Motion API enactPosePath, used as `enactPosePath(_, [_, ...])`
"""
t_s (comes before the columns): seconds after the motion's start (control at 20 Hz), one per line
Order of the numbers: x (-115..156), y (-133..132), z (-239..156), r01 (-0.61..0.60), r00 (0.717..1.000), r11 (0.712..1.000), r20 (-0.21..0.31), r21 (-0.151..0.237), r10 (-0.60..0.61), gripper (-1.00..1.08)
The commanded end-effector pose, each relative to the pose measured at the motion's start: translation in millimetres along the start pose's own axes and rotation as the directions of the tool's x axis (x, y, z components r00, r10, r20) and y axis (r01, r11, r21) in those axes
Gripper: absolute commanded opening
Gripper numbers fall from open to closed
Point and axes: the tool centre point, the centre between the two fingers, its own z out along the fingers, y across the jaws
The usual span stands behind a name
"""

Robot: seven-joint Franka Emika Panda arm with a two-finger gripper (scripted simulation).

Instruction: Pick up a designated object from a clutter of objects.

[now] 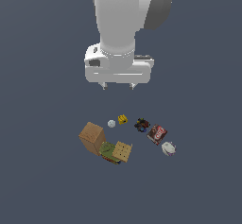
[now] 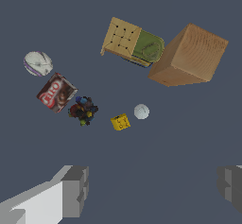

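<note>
The designated object, a plain tan-brown box (image 1: 92,137) (image 2: 189,56), is the largest item of the clutter and stands at the group's edge toward the exterior view's left. A green lump (image 1: 108,150) (image 2: 150,48) and a tan dotted square (image 1: 122,151) (image 2: 121,37) lie right beside it. My gripper (image 1: 118,85) (image 2: 153,185) hangs high above the clutter, open, with nothing between its fingers (image 2: 75,190). It touches none of the items.
A white ball (image 1: 111,123) (image 2: 141,111), a yellow piece (image 1: 123,119) (image 2: 120,122), a dark multicoloured cluster (image 1: 141,124) (image 2: 83,110), a dark red packet (image 1: 157,134) (image 2: 56,92) and a white lump (image 1: 168,148) (image 2: 38,63) lie spread over the dark grey floor (image 1: 42,171).
</note>
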Motion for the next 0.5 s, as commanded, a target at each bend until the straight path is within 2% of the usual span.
enactPosePath(0.0, [0,0,0,0.000,1.000,1.000,0.000,0.000,0.000,1.00])
enactPosePath(0.45, [-1,-15,-8,0.068,0.998,0.997,0.003,-0.025,-0.068,1.00])
